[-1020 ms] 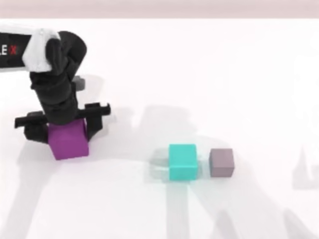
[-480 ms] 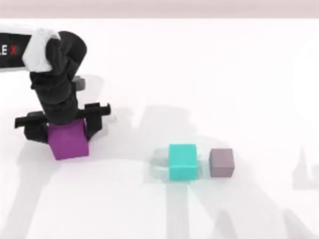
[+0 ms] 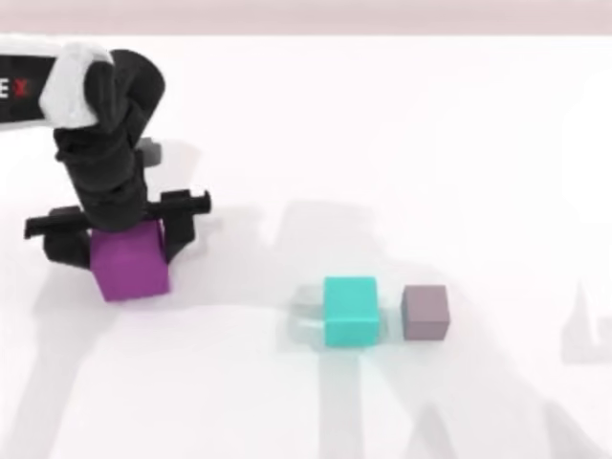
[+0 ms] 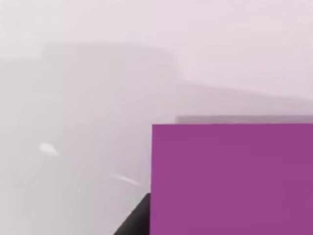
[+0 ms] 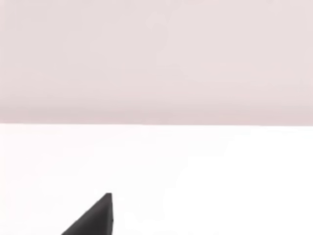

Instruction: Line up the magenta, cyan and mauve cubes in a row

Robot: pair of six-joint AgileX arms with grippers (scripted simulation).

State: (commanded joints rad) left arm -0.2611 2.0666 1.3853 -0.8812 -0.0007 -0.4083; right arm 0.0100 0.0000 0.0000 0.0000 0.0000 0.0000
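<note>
The magenta cube is at the table's left, held between the black fingers of my left gripper, which is shut on it. In the left wrist view the magenta cube fills the near corner, and one dark fingertip presses against its side. The cyan cube rests on the table right of centre. Just to its right, with a small gap between them, sits the smaller mauve cube. My right arm is outside the top view. Its wrist view shows one dark fingertip, set wide, over bare table.
The white table carries only the three cubes. Open surface lies between the magenta cube and the cyan cube. Arm shadows fall across the front and the right edge.
My left gripper and the magenta cube have shifted slightly towards the back left in the top view. The cyan and mauve cubes have not moved.
</note>
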